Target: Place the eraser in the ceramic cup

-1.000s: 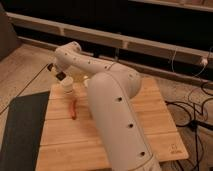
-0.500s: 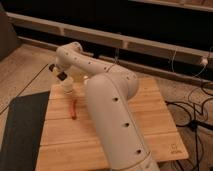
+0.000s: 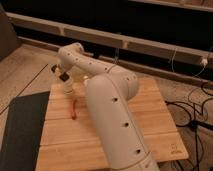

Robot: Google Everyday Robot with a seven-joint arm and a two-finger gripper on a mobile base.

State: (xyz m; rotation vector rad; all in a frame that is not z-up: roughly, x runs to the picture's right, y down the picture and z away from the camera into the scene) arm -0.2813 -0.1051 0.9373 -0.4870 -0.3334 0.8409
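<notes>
My gripper (image 3: 63, 75) hangs over the far left corner of the tabletop, at the end of the white arm (image 3: 107, 105) that reaches across from the near right. There is a small dark piece at its tip, which I take to be the eraser (image 3: 64, 78), pinched between the fingers, though I cannot make out its long axis.

Directly under the gripper sits the ceramic cup (image 3: 68, 89), cream-white and upright near the far left corner. The eraser looks to be just above the rim, close to touching it, and the cup lies straight down from the tool and perhaps a shade toward the near right. I judge that what remains is a short descent and a release, with centring over the rim the thing to watch.

A thin red pen (image 3: 74, 109) lies on the wooden tabletop (image 3: 155, 120) nearer to me, clear of the cup. A dark mat (image 3: 20, 127) lies off the left edge, cables (image 3: 192, 112) trail off the right, and a dark wall with a pale ledge runs behind.
</notes>
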